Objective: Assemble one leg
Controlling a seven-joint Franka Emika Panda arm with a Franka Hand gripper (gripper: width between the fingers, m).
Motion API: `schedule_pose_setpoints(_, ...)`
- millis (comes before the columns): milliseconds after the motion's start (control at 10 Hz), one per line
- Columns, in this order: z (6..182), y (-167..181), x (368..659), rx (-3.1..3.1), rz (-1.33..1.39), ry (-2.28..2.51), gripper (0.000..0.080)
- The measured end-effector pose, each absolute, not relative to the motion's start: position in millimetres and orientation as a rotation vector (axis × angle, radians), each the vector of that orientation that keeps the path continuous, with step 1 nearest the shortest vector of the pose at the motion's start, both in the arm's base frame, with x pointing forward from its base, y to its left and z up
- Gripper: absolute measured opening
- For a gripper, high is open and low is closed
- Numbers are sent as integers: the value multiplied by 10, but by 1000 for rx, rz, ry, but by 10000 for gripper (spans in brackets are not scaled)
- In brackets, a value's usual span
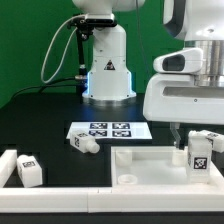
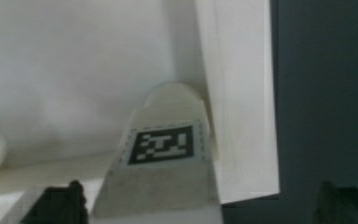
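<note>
The gripper (image 1: 200,150) has 1 short white plastic peg with a black-and-white tag, the leg (image 1: 200,153), between its open fingers; it stands upright over the large white rimmed panel (image 1: 150,165), near right on the desk (image 1: 40,115).

Even, bright overhead light fills the exterior view, leaving the dark desk (image 1: 40,115) matte and nearly free of glare. White plastic parts run close to overexposed, their edges softened, and the arm's base (image 1: 108,70) shows a small blue-white glow low on its front. Shadows are faint and short beneath the marker board (image 1: 110,130). The low resolution keeps tag patterns coarse. In the wrist view, the close-up is soft and blurred throughout; the leg (image 2: 162,160) appears grey and hazy, its tag smeared, with a dim shaded band beside a brighter white panel (image 2: 238,90).
</note>
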State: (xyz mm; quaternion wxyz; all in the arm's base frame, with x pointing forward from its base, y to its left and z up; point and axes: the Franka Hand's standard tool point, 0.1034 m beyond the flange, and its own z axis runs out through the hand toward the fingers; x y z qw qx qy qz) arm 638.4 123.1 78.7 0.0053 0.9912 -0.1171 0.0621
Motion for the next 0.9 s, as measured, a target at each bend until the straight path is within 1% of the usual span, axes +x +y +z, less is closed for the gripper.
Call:
schedule_pose_setpoints(100, 786, 1231, 6384, 3100, 194, -410, 519)
schedule_pose_setpoints(200, 786, 1211, 6385, 3083, 196, -547, 380)
schedule_pose_setpoints(300, 781, 1185, 6380, 3060, 193, -672, 288)
schedule_pose_setpoints(600, 772, 1174, 6368, 2907, 202, -1209, 288)
schedule_pose_setpoints(900, 772, 1146, 6387, 2543, 124, -1988, 288)
